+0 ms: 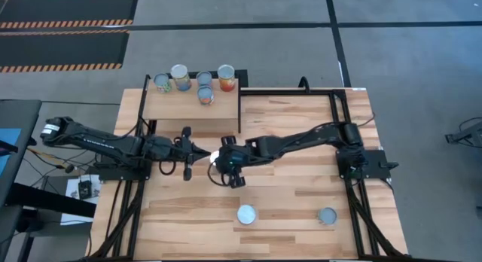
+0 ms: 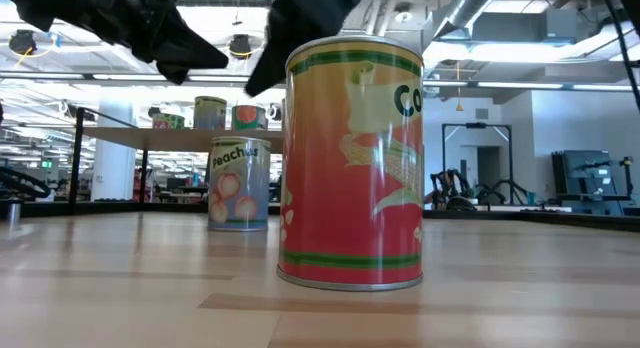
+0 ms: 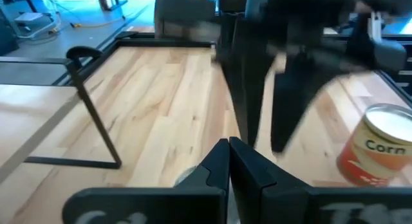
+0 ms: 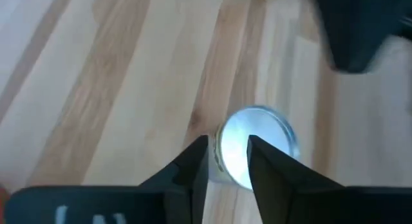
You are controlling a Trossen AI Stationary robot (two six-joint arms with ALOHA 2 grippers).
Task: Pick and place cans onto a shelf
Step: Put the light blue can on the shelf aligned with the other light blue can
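Right claw (image 4: 226, 161) narrowly parted above silver-topped can (image 4: 256, 144) (nothing held). Left claw (image 3: 229, 161) pressed closed, empty, beside shelf (image 1: 188, 111).

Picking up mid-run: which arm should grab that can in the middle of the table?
Right. The right end effector hangs directly over the can, fingers apart, in its wrist view. The left end effector is shut beside it, so it would probably need to open and realign first.
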